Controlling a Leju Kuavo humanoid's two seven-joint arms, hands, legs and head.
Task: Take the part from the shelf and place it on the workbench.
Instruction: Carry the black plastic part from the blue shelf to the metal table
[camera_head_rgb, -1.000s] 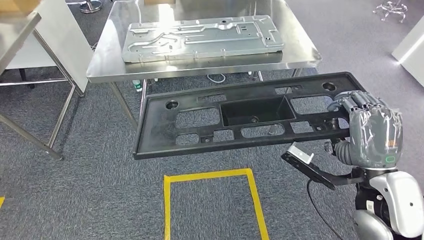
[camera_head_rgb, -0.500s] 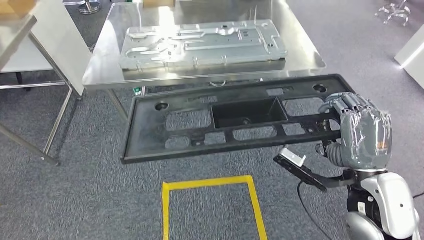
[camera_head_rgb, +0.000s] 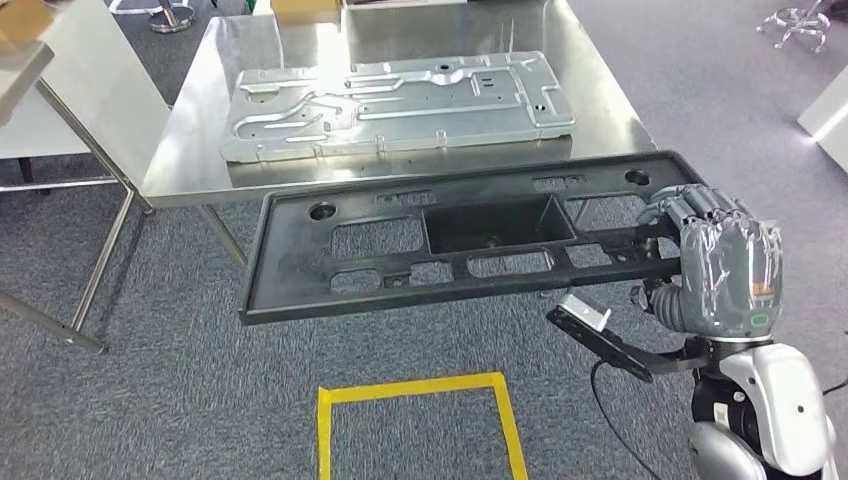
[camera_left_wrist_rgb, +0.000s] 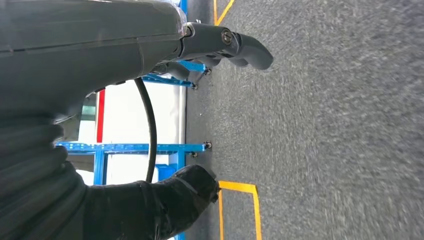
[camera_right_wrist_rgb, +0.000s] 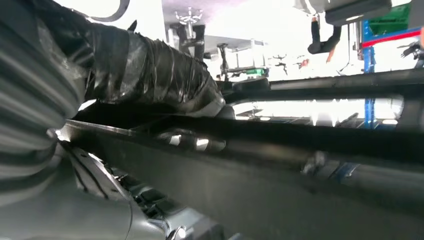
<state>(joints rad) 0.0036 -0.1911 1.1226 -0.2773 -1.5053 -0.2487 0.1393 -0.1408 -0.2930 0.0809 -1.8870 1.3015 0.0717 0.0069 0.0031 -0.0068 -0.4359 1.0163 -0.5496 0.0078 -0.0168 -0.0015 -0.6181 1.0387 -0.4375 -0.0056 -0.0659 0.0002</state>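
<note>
My right hand (camera_head_rgb: 725, 275) grips the black part (camera_head_rgb: 460, 245) by its right end; part hangs level in the air, its far edge overlapping the workbench (camera_head_rgb: 180, 160) front edge. My left hand (camera_left_wrist_rgb: 150, 50) holds nothing, fingers apart.

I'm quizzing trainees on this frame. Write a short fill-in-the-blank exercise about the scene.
1. The black plastic part is held at one end by the robot's ____ hand.
2. The grey sheet-metal panel lies on the steel ____.
3. The tape outline on the carpet is ____ in colour.

Missing words: right; workbench; yellow
</note>
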